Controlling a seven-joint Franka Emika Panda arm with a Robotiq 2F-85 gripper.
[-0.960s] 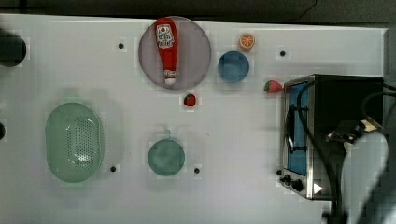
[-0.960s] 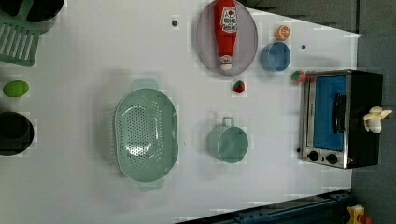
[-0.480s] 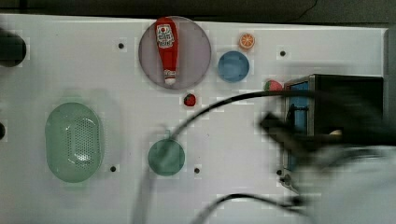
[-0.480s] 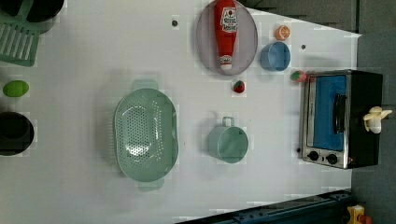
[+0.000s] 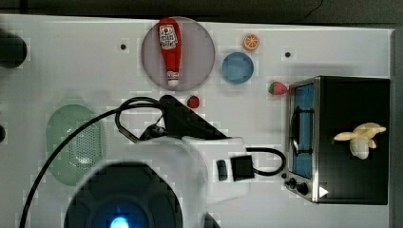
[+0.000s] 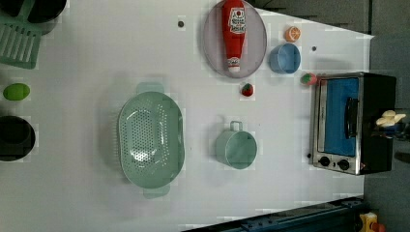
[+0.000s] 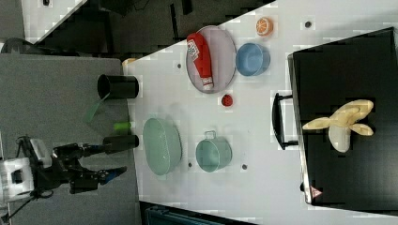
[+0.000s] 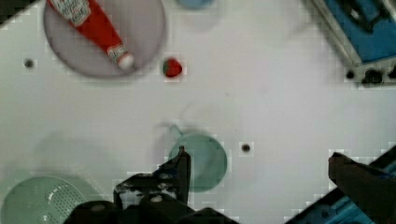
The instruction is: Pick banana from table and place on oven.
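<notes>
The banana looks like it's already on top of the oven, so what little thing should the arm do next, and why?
Probably nothing more than drawing clear and stopping. The banana lies on the oven's black top with nothing gripping it, and the gripper is open and empty, over the table near the green cup. The placing looks done.

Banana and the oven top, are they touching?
Touching. In the right view the banana lies flat on the oven, on its black top.

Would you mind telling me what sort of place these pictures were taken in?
Probably a robot lab's play-kitchen tabletop: a white table with small holes, a toaster oven bearing a toy banana, and a ketchup bottle on a plate.
</notes>
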